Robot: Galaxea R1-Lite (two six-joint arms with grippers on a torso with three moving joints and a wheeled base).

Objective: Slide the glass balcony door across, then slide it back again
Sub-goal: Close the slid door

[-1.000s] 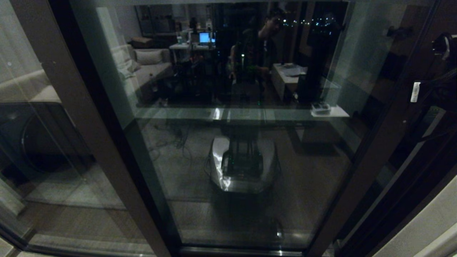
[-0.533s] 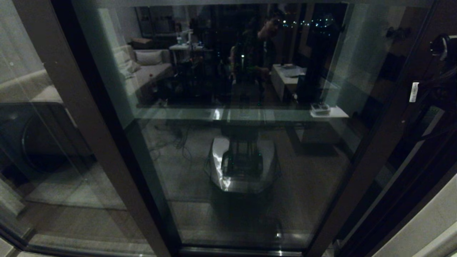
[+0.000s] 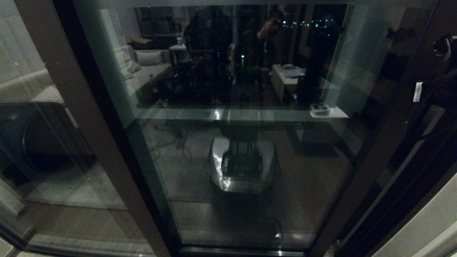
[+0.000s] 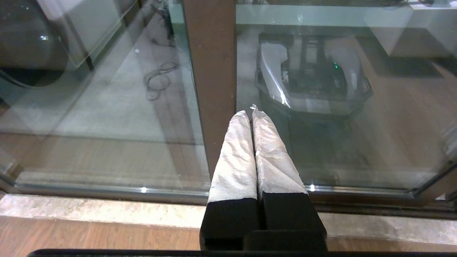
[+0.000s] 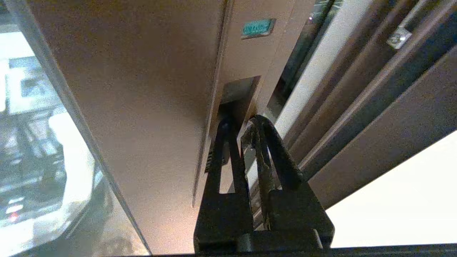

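Note:
The glass balcony door (image 3: 242,142) fills the head view, a tall reflective pane in a dark brown frame. Its right-hand stile (image 5: 142,89) has a narrow recessed handle slot (image 5: 239,89). My right gripper (image 5: 240,123) is at that slot: one black finger sits inside the recess, the other outside the stile's edge, closed on the lip between them. In the head view the right arm (image 3: 444,46) shows only at the far right edge. My left gripper (image 4: 250,112) is shut and empty, its white-wrapped fingers pointing at the base of a plain brown stile (image 4: 210,53).
The unmoving glass panel (image 3: 35,142) stands at the left behind its plain stile (image 3: 89,117). A stone sill (image 4: 107,210) and wooden floor run below the track. Dark frame rails (image 5: 375,89) and a pale wall (image 3: 428,221) lie to the right of the door.
The door frame, the right arm and its white tag have shifted slightly right. The reflections in the glass have shifted too; the lit screen seen earlier no longer shows.

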